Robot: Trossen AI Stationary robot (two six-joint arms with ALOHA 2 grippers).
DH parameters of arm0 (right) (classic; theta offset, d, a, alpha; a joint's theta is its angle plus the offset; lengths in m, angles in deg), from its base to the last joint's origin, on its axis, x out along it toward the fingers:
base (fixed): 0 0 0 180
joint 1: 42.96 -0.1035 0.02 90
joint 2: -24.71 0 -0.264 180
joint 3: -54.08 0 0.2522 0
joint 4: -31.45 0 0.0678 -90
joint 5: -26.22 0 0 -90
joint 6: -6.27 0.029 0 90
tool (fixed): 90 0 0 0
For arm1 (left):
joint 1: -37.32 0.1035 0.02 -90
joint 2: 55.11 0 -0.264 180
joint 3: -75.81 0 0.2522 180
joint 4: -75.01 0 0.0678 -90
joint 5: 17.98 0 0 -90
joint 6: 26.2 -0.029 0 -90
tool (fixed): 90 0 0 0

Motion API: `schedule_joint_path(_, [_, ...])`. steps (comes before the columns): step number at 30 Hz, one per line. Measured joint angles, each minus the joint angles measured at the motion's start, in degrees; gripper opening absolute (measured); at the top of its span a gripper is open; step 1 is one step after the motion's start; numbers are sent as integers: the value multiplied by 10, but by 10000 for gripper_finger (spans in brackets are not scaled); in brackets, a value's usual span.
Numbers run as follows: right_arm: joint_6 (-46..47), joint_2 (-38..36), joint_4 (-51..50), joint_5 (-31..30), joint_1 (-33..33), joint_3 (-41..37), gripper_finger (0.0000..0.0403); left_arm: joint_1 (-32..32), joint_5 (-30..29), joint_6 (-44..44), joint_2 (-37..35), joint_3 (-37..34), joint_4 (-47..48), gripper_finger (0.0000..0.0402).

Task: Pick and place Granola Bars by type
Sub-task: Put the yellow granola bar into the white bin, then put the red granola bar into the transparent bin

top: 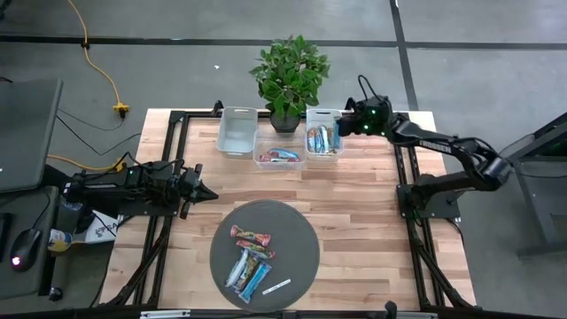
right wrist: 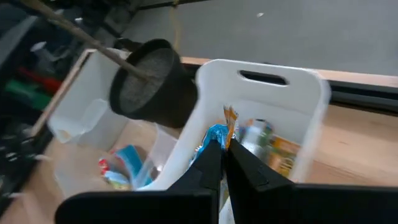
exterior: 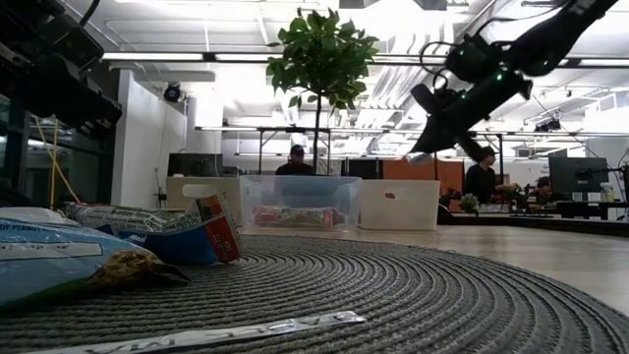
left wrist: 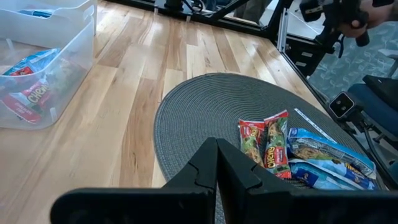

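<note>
Pincer [top: 348, 124] of the right arm hangs over the white bin [top: 324, 118] near the desk's far edge, its dark fingers clenched on the end of a blue and orange wrapped bar. In its wrist view the tips sit just above other wrappers lying in that bin, crinkled and glossy. The bin is smooth opaque plastic with a slot handle cut in its end wall.

Beside it stands a clear plastic bin [top: 281, 159] holding red and blue wrapped bars [top: 279, 155], and next along the far edge a second white bin [top: 236, 130]. A potted plant [top: 290, 75] in a dark round pot stands behind the bins, leafy and green.

The left pincer [top: 205, 192] rests low near the desk's left edge, clenched on nothing, pointing toward the middle.

More Granola Bars [top: 250, 259] lie in a loose cluster on a round grey woven mat [top: 301, 230] near the desk's front edge. They are flat oblong packets in shiny film: two red ones [left wrist: 264, 146] printed with granola, and light blue ones [left wrist: 326, 155] beside them, some overlapping. A thin white strip [top: 276, 286] lies on the mat just beside the cluster. The mat is ribbed in concentric rings. The desk [top: 372, 213] is pale planked wood on a black frame.
</note>
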Motion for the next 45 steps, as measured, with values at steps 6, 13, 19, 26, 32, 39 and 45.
schedule_joint_path(6, [4, 68, 53, 25, 3, 1, 0, 0, -1, 0, 0, 0, 0, 1])
schedule_joint_path(13, [6, 94, 65, 14, 2, 1, 4, 0, -1, 0, 0, 0, 0, 1])
schedule_joint_path(19, [2, 94, 69, 5, 2, 1, 46, 0, -1, 0, 0, 0, 0, 1])
schedule_joint_path(26, [-6, 94, 80, 10, 2, 1, 103, 0, -1, 0, 0, 0, 0, 1])
schedule_joint_path(32, [-31, 71, 102, 33, 2, 1, 126, 0, -1, 0, 0, 0, 0, 1])
schedule_joint_path(39, [-52, -7, 35, 73, -20, 1, 126, 0, 0, 0, 0, 0, 0, 1])
schedule_joint_path(45, [-85, -79, -51, 112, -109, 1, 126, 0, 0, 0, 0, 0, 0, 1])
